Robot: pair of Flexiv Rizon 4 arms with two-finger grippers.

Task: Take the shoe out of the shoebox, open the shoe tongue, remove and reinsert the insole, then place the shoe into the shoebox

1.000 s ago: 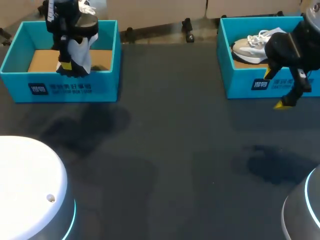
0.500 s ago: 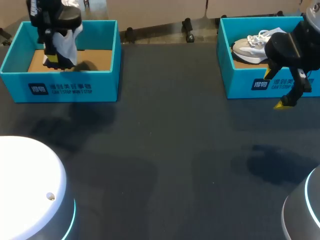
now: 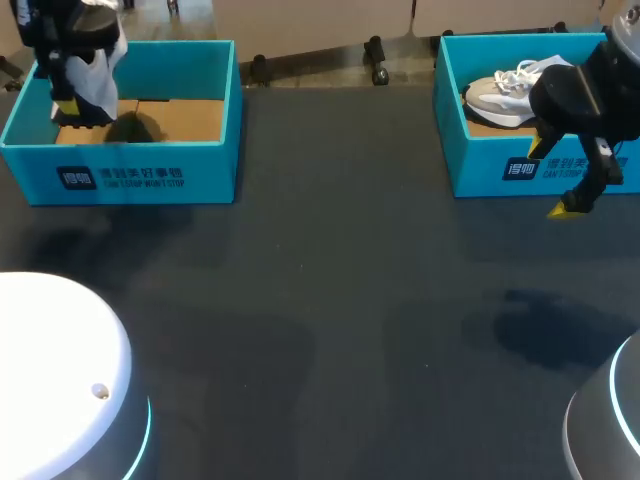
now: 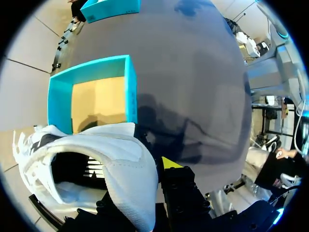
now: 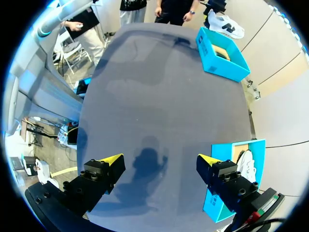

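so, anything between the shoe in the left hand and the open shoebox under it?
Nothing visible. The left hand holds the shoe above the far left corner of the left shoebox. The box has no lid on, and its cardboard floor shows bare.

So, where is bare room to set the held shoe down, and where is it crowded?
The widest bare patch is the dark table between the left shoebox and the right shoebox, and in front of them. The left shoebox's floor is also bare. Crowded: the right shoebox, holding a second shoe, with the right gripper at its front wall.
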